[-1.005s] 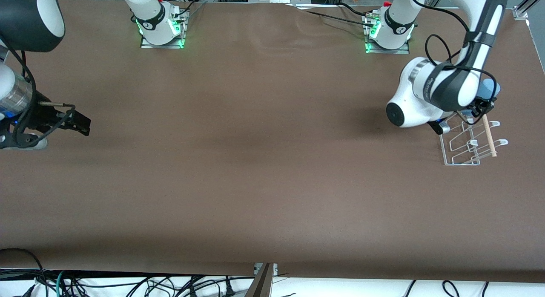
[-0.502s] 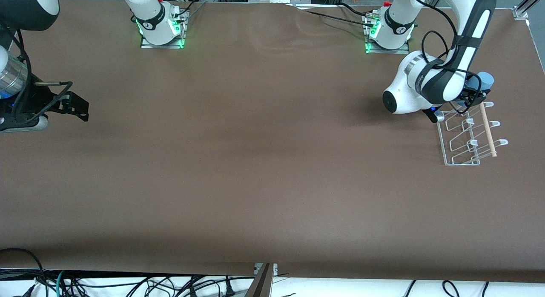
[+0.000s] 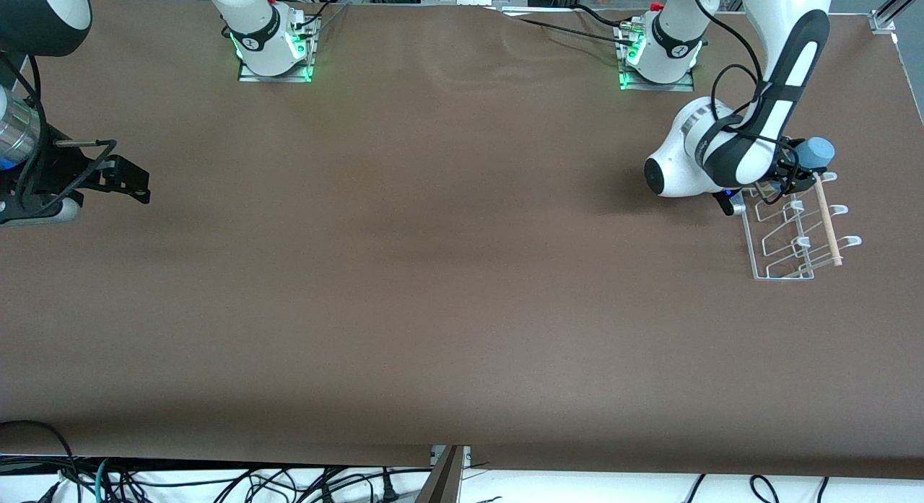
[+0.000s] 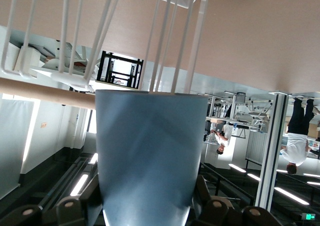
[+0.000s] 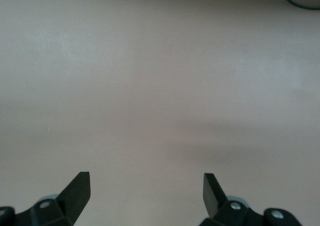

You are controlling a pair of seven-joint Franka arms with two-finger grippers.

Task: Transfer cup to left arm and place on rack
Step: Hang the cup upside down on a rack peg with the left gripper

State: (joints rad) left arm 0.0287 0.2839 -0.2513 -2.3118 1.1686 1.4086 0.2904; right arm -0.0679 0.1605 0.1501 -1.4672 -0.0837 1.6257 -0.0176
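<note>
I held the cup (image 3: pixel 815 153) in my left gripper (image 3: pixel 792 172), jaws clamped on its body and turned upside down over the end of the rack (image 3: pixel 794 232) nearest my base, so its mouth could slide onto a wire loop beside the dowel (image 3: pixel 827 219). My right gripper (image 3: pixel 128 185) waited with jaws wide, at its own end of the table (image 3: pixel 433 272)

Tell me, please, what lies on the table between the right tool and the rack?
Nothing: in the front view only bare brown table stretches from the open right tool to the rack, where the left tool holds the cup.
</note>
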